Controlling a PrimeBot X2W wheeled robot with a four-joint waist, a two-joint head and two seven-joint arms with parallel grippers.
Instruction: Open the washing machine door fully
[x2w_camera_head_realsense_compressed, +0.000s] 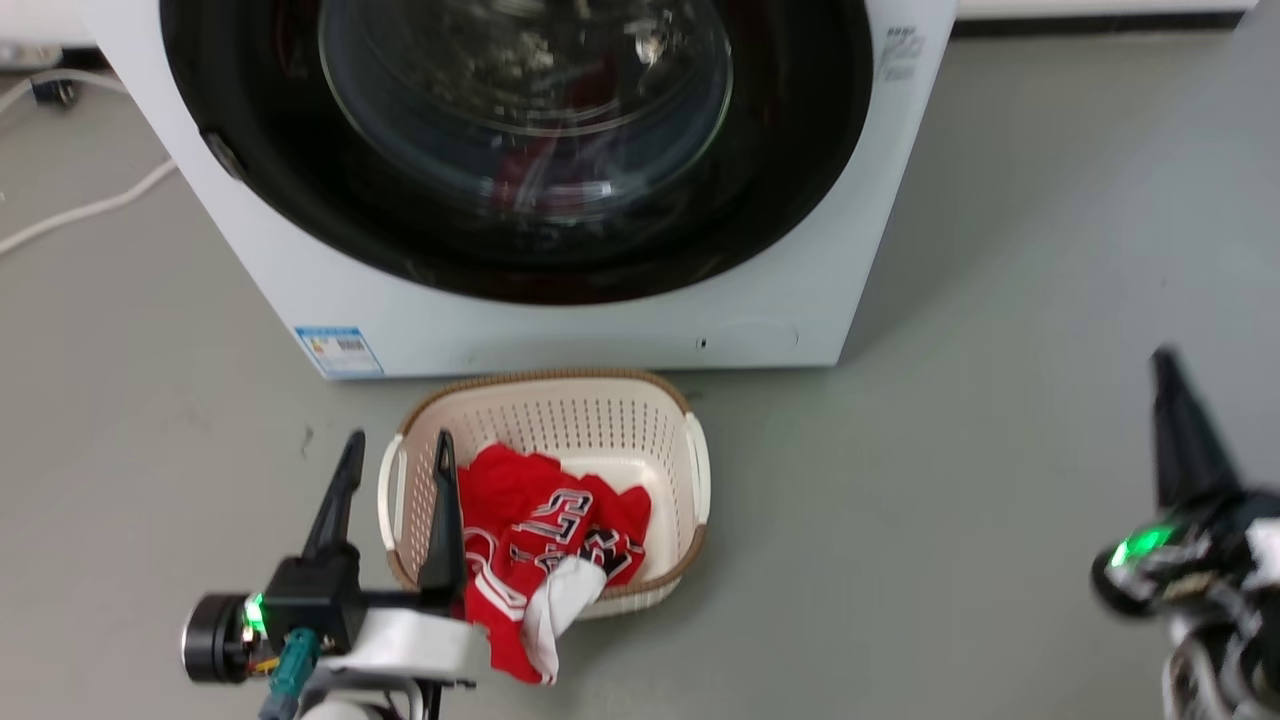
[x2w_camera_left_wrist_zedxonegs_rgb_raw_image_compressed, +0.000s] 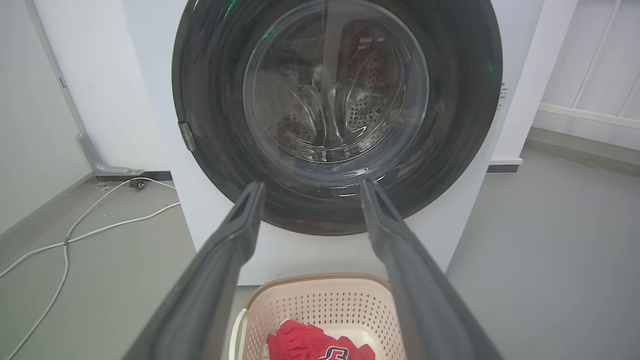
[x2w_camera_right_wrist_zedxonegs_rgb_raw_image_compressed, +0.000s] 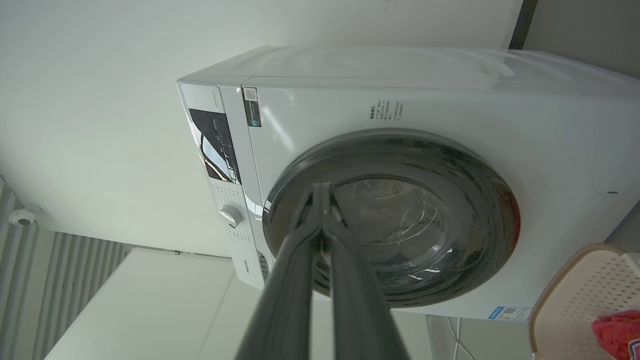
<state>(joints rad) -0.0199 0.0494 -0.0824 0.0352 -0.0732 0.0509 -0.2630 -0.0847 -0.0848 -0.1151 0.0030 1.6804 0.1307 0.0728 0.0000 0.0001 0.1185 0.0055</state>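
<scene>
Washing machine door (x2w_camera_left_wrist_zedxonegs_rgb_raw_image_compressed: 337, 100) flush against machine (x2w_camera_left_wrist_zedxonegs_rgb_raw_image_compressed: 310, 255)

A laundry basket (x2w_camera_head_realsense_compressed: 697, 455) stands just before the washing machine (x2w_camera_head_realsense_compressed: 600, 335), below its door (x2w_camera_head_realsense_compressed: 800, 150). Bare floor (x2w_camera_head_realsense_compressed: 1000, 350) lies open to my right; cables (x2w_camera_head_realsense_compressed: 90, 208) trail on it to my left.

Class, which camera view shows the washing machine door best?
The left wrist view: the washing machine door faces it head-on and large. The head view cuts off its upper part; the right wrist view shows it slanted, partly behind the right end effector.
</scene>
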